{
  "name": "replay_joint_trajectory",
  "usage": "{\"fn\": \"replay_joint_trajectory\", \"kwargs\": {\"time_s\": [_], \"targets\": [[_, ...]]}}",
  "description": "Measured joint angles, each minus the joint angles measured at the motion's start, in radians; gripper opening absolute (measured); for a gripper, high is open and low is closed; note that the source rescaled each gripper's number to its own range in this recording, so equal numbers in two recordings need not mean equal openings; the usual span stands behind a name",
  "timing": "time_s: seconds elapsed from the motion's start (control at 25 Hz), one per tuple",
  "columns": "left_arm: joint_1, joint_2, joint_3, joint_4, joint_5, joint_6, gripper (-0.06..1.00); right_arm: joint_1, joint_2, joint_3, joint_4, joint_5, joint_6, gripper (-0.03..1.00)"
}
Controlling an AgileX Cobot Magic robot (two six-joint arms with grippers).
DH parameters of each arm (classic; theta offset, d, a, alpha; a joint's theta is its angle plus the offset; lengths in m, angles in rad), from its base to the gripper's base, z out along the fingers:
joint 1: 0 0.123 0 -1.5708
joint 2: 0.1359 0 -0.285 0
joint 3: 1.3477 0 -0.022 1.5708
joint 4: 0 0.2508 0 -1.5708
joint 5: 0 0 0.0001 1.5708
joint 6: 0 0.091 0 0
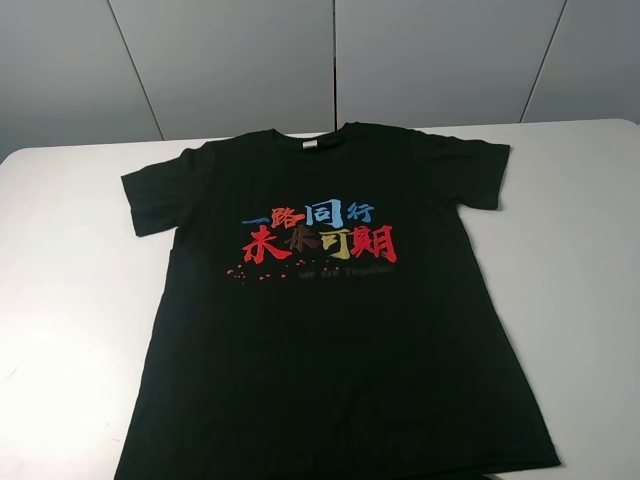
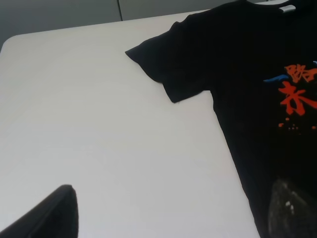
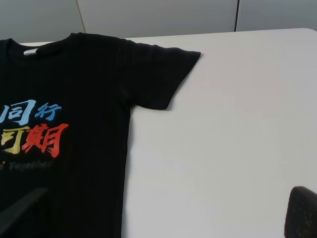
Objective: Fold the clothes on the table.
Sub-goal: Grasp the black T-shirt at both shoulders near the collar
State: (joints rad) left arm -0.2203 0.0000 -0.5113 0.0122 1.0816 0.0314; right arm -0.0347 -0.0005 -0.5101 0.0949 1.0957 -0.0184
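A black T-shirt [image 1: 330, 330] with a colourful print lies flat, print up, mid-way across the table [image 1: 70, 300], collar toward the far edge. The left gripper [image 2: 168, 218] and right gripper [image 3: 161, 218] are spread wide and empty, one above each side edge.

A grey panelled wall [image 1: 230, 60] fills the background, divided by thin dark seams [image 1: 334, 60]: one upright, one slanting on either side.

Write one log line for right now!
T-shirt: flat, front up | left tool: open, empty | right tool: open, empty | folds: none yet
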Motion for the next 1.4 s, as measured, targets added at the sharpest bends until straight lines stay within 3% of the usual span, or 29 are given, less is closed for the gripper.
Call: {"fn": "replay_joint_trajectory", "kwargs": {"time_s": [0.4,0.56,0.76,0.96,1.16,1.4], "targets": [[0.0,0.001,0.0,0.011,0.0,0.002,1.0,0.0,0.0,0.0,0.0,0.0,0.0,1.0],[0.0,0.003,-0.02,0.011,0.006,0.002,1.0,0.0,0.0,0.0,0.046,0.0,0.0,1.0],[0.0,0.128,-0.101,0.011,0.007,0.012,1.0,0.0,0.014,-0.006,0.055,0.012,0.0,1.0],[0.0,0.373,-0.232,0.007,0.014,0.057,1.0,0.0,0.223,-0.064,0.053,0.007,0.0,1.0],[0.0,0.623,-0.299,-0.006,-0.075,0.095,1.0,0.0,0.499,-0.125,0.062,-0.108,-0.027,1.0],[0.0,0.865,-0.308,-0.141,-0.205,0.22,1.0,0.0,0.808,-0.187,0.169,-0.203,-0.192,1.0]]}}
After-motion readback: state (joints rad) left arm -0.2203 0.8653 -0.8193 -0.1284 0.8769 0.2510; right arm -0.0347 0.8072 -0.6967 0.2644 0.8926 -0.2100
